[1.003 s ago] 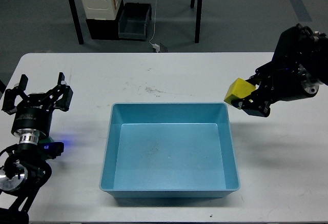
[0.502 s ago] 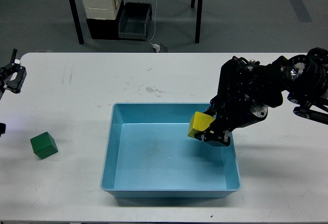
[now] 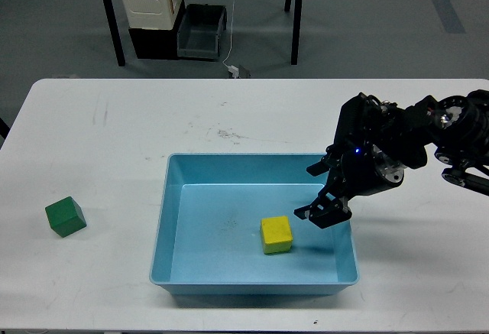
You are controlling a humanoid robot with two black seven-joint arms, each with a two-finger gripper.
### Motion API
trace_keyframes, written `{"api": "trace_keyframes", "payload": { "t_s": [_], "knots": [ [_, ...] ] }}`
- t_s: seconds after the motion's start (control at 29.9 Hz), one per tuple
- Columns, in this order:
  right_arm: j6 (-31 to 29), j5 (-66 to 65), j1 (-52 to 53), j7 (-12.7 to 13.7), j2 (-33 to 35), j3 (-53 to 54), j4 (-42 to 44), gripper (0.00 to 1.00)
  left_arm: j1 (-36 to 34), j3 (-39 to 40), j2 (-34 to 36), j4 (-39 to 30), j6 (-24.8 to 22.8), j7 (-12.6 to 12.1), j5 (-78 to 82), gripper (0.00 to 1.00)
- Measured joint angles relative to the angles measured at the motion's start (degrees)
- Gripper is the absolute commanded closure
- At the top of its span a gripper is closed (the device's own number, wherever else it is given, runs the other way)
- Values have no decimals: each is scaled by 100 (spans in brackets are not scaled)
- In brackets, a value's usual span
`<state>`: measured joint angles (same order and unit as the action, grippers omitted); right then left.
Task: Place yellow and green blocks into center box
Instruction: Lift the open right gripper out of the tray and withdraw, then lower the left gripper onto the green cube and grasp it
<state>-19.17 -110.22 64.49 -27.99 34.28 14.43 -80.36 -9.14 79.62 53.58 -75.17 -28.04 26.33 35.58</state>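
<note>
The yellow block [image 3: 276, 234] is sitting loose on the floor of the blue box [image 3: 174, 227], toward its right side. Just beside it, the right gripper [image 3: 315, 191] is hovering over the box's right wall with its jaws spread apart, holding nothing. Off to the left, the green block [image 3: 65, 216] is resting on the white table [image 3: 114, 135], well apart from the box.

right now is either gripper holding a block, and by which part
Nothing is held. The right gripper is open over the box; the yellow block lies free inside.
</note>
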Motion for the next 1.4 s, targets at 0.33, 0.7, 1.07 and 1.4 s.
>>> {"api": "trace_keyframes", "payload": {
  "t_s": [0.33,0.7,1.07,1.4],
  "knots": [
    [1846,527,-2620,0,5,3109,-274,2,-686,-7,396,-68,3,168,2411,1],
    [2007,4558,-5440,0,-107,5030,-800,1,-1019,-1385,1107,-734,5,168,4362,0],
    [2020,6599,-6665,0,487,5241,-556,1,-1612,-3900,1314,-843,4,169,7495,0],
    [2241,6645,-6781,-1,438,5294,-542,1,-1804,-4962,1084,-303,4,168,8673,0]
  ]
}}
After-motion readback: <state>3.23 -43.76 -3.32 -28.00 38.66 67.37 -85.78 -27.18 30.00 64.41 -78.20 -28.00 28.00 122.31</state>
